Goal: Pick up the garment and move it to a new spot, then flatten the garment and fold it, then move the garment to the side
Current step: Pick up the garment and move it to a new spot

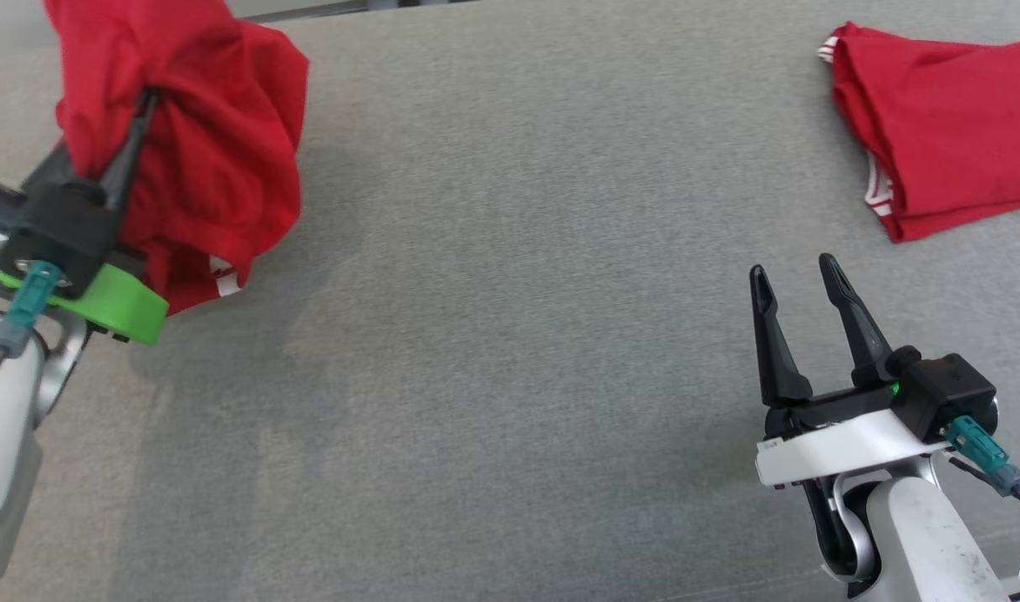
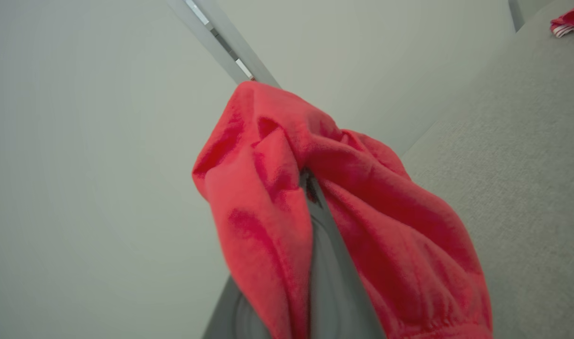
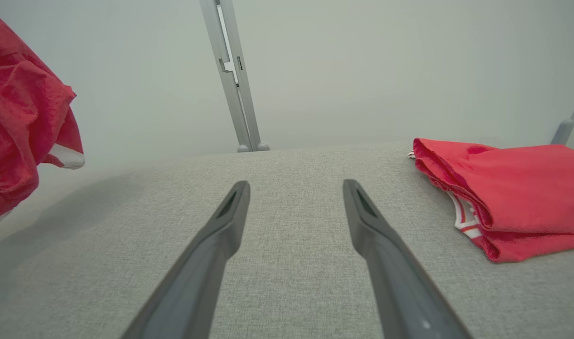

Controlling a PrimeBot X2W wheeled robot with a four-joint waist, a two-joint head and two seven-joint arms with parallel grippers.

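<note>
At ten o'clock the left pincer (image 1: 146,100) is clamped on the bunched red garment (image 1: 217,142), which hangs above the grey table (image 1: 518,334). The right pincer (image 1: 793,272) stands open and empty at four o'clock; a folded red cloth (image 1: 953,125) lies at two o'clock.

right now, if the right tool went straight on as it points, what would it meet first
The right tool would likely meet bare grey table near its far edge; depth unclear. The folded red garment lies off to its right.
</note>
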